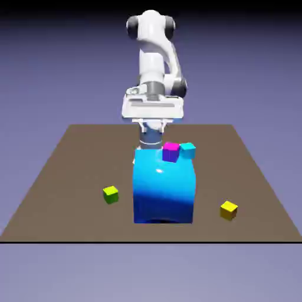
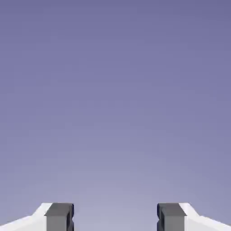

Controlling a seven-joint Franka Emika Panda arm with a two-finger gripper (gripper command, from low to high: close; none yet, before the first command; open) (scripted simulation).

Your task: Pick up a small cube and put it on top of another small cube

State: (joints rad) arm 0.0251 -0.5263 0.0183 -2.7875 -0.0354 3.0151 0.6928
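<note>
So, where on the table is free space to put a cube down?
Bare brown table lies along the exterior view's left, behind the green cube, and along the right, behind the yellow cube. The middle is crowded: the big blue block with the magenta cube and cyan cube.

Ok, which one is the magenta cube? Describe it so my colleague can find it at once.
Find the big blue block in the middle of the brown table, in front of the arm. Two small cubes show at its top edge, towards the exterior view's right. The magenta cube is the left one of the pair, right next to the cyan cube.
</note>
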